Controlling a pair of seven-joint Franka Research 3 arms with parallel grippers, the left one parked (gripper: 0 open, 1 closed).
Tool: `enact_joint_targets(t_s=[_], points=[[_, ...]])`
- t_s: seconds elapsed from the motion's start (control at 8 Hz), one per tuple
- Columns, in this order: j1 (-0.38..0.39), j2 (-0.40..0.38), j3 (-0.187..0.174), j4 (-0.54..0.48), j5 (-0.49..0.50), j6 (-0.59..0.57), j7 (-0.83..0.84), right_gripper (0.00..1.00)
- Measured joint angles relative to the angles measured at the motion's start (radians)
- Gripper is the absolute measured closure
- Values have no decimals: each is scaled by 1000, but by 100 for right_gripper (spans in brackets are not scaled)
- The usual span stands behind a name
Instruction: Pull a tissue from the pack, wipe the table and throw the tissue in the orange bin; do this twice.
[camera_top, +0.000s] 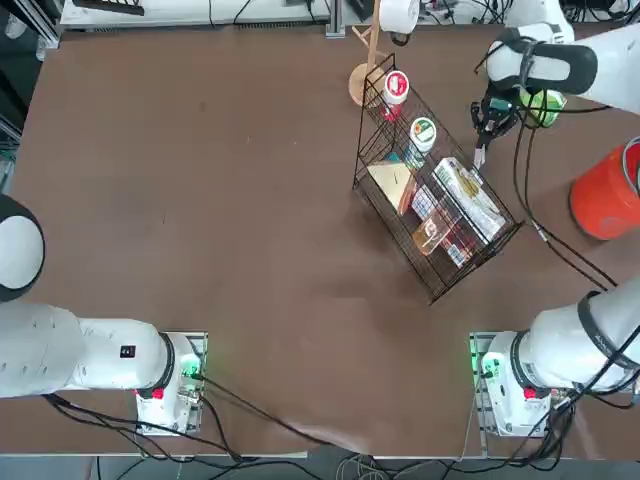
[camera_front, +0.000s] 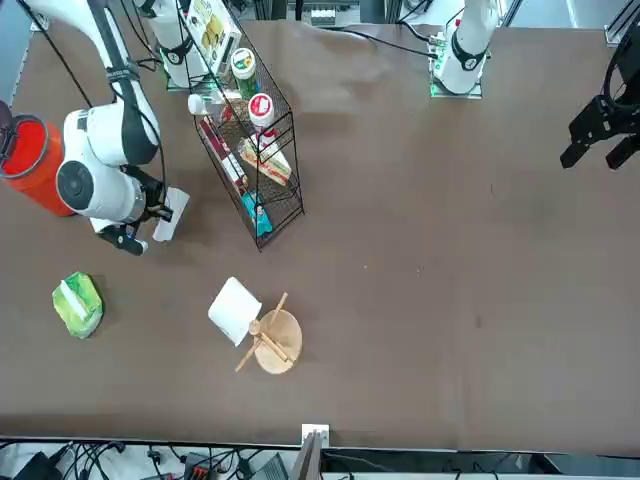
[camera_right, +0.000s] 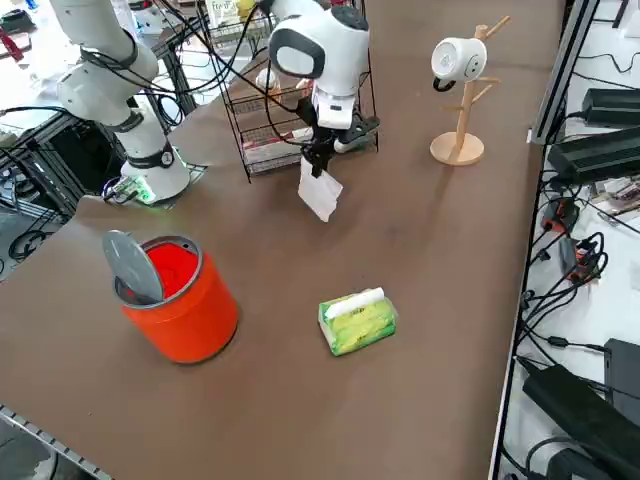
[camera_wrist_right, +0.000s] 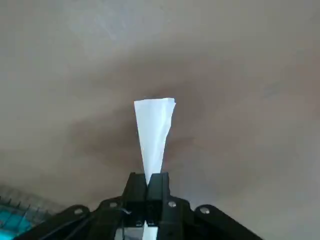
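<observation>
My right gripper (camera_right: 318, 160) hangs over the dark-brown table (camera_top: 200, 200), shut on a white tissue (camera_right: 321, 193) that dangles from its fingertips. In the wrist view the tissue (camera_wrist_right: 153, 130) fans out from the closed gripper (camera_wrist_right: 146, 187), just above the tabletop. The gripper (camera_top: 482, 140) is between the wire basket and the orange bin (camera_top: 603, 195). The green pack (camera_right: 357, 320) lies flat on the table beyond it, a white tissue edge showing at its top. From above, the pack (camera_top: 545, 105) is partly hidden under my arm. The orange bin (camera_right: 180, 295) stands upright, its grey lid tilted inside.
A black wire basket (camera_top: 430, 200) with snack packets and a red-lidded and a green-lidded container lies beside the gripper. A wooden mug tree (camera_right: 460, 100) holding a white mug (camera_right: 455, 58) stands farther along the table. Cables trail from the arm (camera_top: 545, 235).
</observation>
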Motion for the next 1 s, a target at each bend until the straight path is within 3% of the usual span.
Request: enact_joint_targets(t_s=[0.5, 1.0], points=[[0, 3, -2, -114, 0, 139, 48, 99], [4, 19, -2, -166, 0, 178, 79, 99]])
